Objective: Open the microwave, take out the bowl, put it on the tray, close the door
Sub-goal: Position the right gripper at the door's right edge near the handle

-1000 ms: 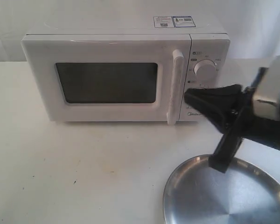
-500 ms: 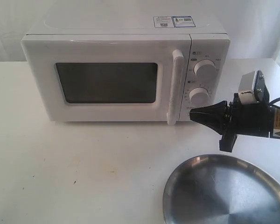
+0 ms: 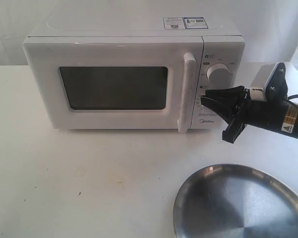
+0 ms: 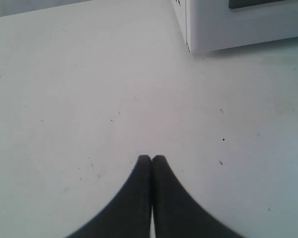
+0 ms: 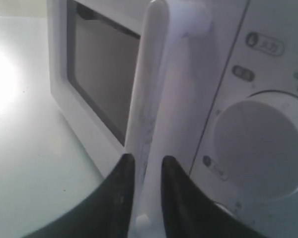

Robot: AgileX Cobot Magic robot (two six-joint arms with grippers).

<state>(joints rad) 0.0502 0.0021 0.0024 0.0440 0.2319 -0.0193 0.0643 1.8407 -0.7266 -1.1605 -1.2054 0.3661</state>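
The white microwave point(image 3: 124, 79) stands at the back of the table with its door point(image 3: 114, 87) shut. The bowl is hidden from every view. The steel tray point(image 3: 241, 206) lies at the front right. My right gripper point(image 3: 203, 102) hovers in front of the control panel, covering the lower knob, just right of the vertical bar handle point(image 3: 186, 91). In the right wrist view the handle point(image 5: 149, 99) runs into the gap of the right gripper point(image 5: 147, 161), which is open and not clamped on it. My left gripper point(image 4: 151, 158) is shut and empty over bare table.
The upper knob point(image 3: 218, 74) shows above the right gripper. A lower corner of the microwave point(image 4: 223, 25) lies ahead of the left gripper. The left arm does not appear in the exterior view. White table point(image 3: 89, 173) stretches in front of the microwave.
The right arm moved down and toward the microwave, then rose and moved toward the control panel. It now covers the lower knob, closer to the handle.
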